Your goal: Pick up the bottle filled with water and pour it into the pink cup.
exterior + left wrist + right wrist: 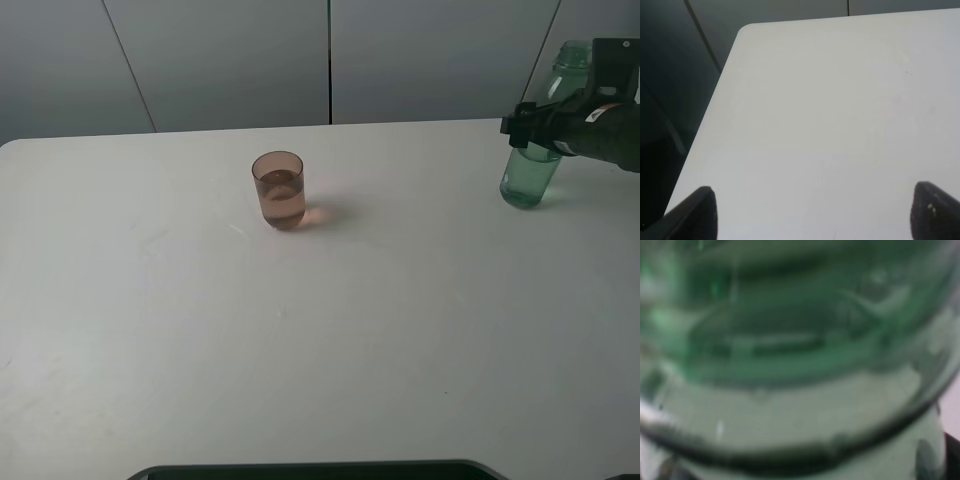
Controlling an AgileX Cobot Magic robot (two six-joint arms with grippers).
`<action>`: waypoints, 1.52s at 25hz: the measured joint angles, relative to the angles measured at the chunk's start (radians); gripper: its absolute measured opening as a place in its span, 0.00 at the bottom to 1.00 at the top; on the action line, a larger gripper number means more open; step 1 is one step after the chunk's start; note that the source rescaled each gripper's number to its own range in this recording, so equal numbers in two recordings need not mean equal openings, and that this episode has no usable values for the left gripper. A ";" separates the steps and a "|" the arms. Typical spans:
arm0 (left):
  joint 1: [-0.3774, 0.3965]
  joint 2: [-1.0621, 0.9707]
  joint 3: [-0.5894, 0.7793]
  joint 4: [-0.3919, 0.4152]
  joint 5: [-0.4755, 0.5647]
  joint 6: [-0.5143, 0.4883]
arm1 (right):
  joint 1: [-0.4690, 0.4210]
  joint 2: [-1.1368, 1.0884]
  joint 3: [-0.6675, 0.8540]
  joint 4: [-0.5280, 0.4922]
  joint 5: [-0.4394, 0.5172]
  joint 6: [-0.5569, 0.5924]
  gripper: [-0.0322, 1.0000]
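Note:
The green translucent bottle (527, 180) stands upright on the white table (330, 350) at the far right, with no cap. My right gripper (530, 124) straddles its middle from the right. Whether the fingers press the bottle or stand just off it does not show. In the right wrist view the bottle (790, 340) fills the picture as a green blur. The pink cup (279, 190) stands upright left of the table's centre with liquid in it, well apart from the bottle. My left gripper (812, 215) hangs open over bare table near a corner, holding nothing.
Grey wall panels (230, 60) rise behind the table's far edge. A dark rim (320, 470) shows at the near edge. In the left wrist view, the table corner (747, 30) drops off to dark floor.

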 joint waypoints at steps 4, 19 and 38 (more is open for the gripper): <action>0.000 0.001 0.000 0.000 0.000 0.000 | 0.000 -0.008 0.000 0.000 0.000 0.000 1.00; 0.000 0.000 0.000 0.000 0.000 0.000 | 0.000 -0.178 0.000 0.002 0.025 -0.034 1.00; 0.000 0.000 0.000 0.000 0.000 0.000 | -0.004 -0.396 -0.374 0.002 1.018 -0.019 1.00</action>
